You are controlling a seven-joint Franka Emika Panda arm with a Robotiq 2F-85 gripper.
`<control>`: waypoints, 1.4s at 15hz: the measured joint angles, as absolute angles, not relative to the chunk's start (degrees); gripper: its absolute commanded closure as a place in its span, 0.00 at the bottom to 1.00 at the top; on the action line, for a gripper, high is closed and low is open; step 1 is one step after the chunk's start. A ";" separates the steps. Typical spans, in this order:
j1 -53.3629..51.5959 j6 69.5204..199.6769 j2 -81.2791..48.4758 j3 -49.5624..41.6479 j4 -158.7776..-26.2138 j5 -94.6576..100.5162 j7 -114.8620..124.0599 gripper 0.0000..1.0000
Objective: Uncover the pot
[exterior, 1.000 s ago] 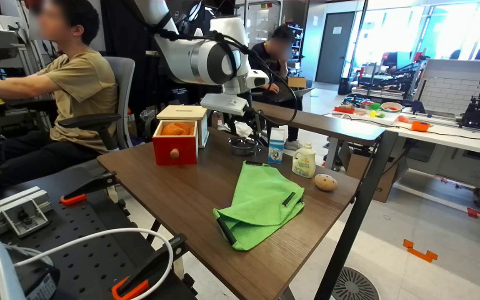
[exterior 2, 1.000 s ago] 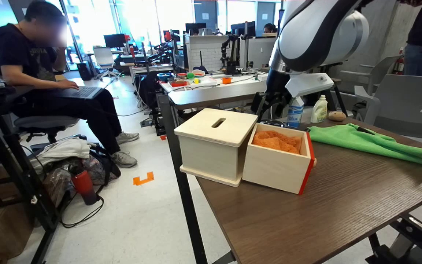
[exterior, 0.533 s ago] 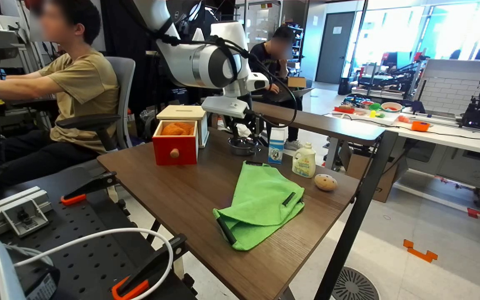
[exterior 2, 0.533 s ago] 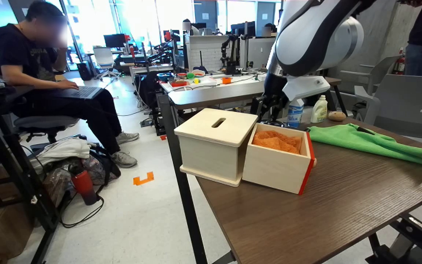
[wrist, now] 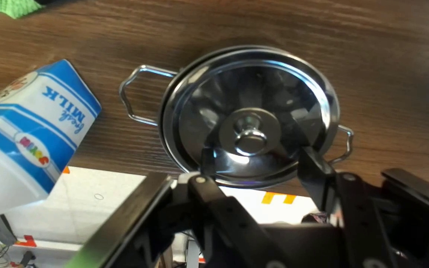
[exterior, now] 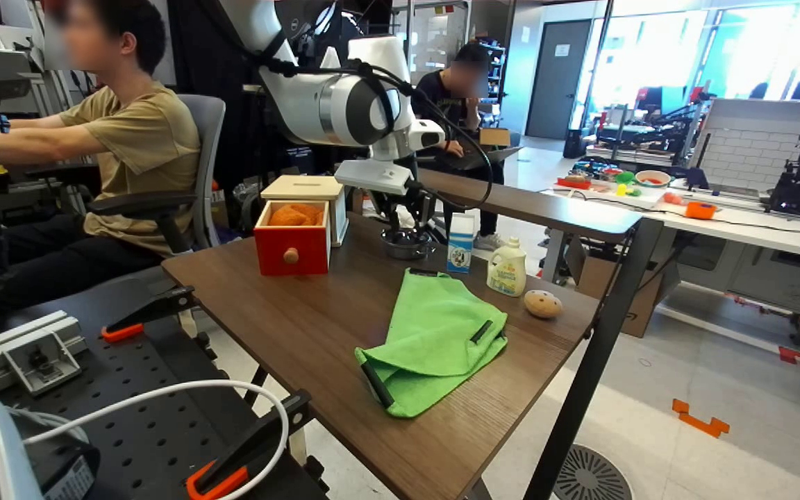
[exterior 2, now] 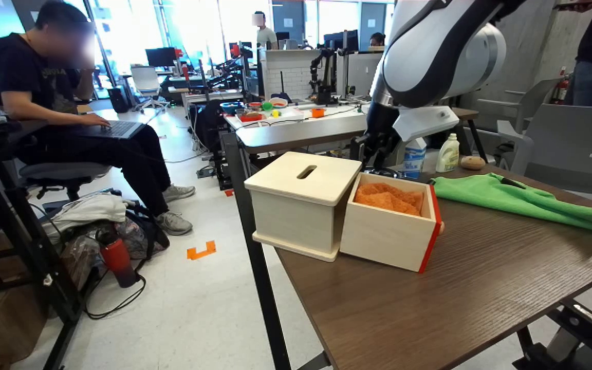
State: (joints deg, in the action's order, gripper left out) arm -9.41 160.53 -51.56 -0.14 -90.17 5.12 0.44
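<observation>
The robot hand [wrist: 258, 154] has brought its fingers [wrist: 313, 165] closer, still apart with the knob [wrist: 250, 140] between them, so the lid [wrist: 251, 93] may soon leave the pot [exterior: 406, 251].

Wrist view close above the lidded pot [wrist: 250, 111]; tabletop [exterior: 344, 305] common to both farther exterior views.

Pot [exterior: 407, 253] (lid [wrist: 251, 117] on) stands beside milk carton [exterior: 460, 250].
</observation>
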 measured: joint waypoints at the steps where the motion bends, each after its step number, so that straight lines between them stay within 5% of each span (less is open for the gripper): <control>1: -9.43 160.53 -51.56 -0.16 -90.14 5.20 0.45 0.42; 21: -9.45 160.55 -51.55 -0.75 -90.02 5.28 0.94 0.43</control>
